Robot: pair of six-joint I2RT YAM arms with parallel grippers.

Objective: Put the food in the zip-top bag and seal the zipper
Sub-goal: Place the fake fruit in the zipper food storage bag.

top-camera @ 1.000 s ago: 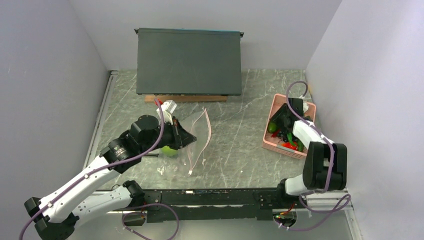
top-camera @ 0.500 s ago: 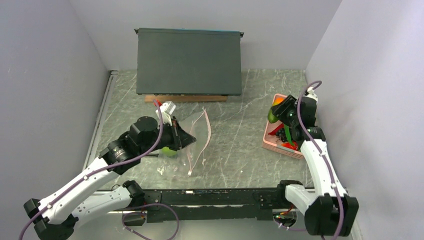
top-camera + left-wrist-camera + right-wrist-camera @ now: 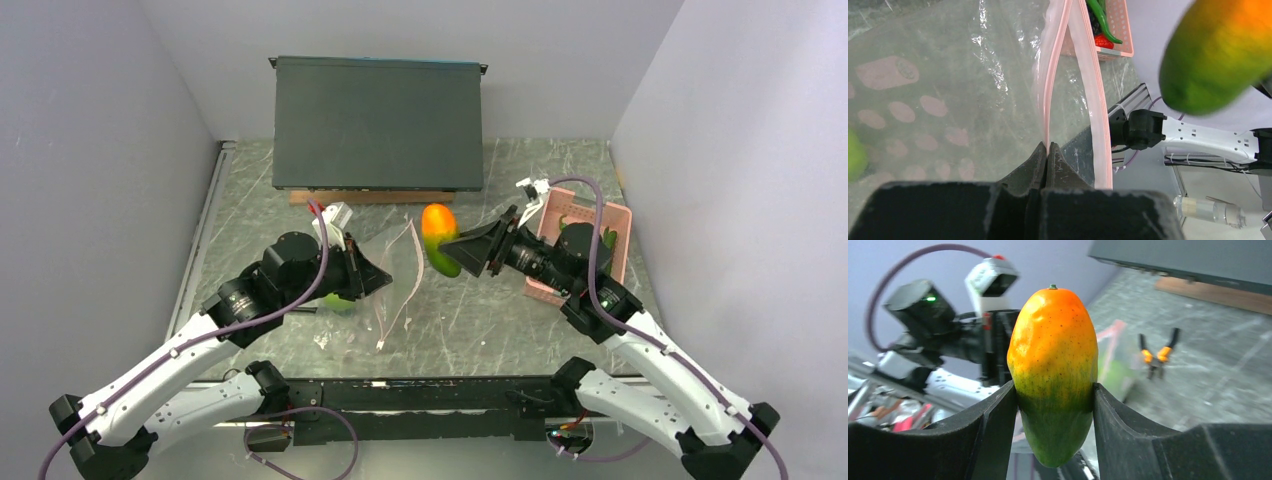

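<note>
The clear zip-top bag [image 3: 385, 262] with pale pink dots lies at the table's centre-left. My left gripper [image 3: 378, 279] is shut on one side of its pink zipper strip [image 3: 1054, 75], fingertips pinched on it [image 3: 1046, 150], and the mouth is held apart. A round lime-green fruit [image 3: 340, 303] shows inside the bag by the left gripper. My right gripper [image 3: 452, 254] is shut on an orange-yellow and green piece [image 3: 1054, 365], held in the air just right of the bag's mouth. The piece also shows in the left wrist view [image 3: 1218, 55].
The pink basket [image 3: 607, 214] stands at the right with red chili [image 3: 1103, 41] and green pieces in it. A dark grey box [image 3: 378, 122] fills the back of the table. Orange-handled pliers [image 3: 1158, 354] lie on the table beyond the bag.
My right arm lifted the orange-yellow and green piece out of the basket and carried it left to beside the bag's mouth. The left gripper has stayed on the strip.
</note>
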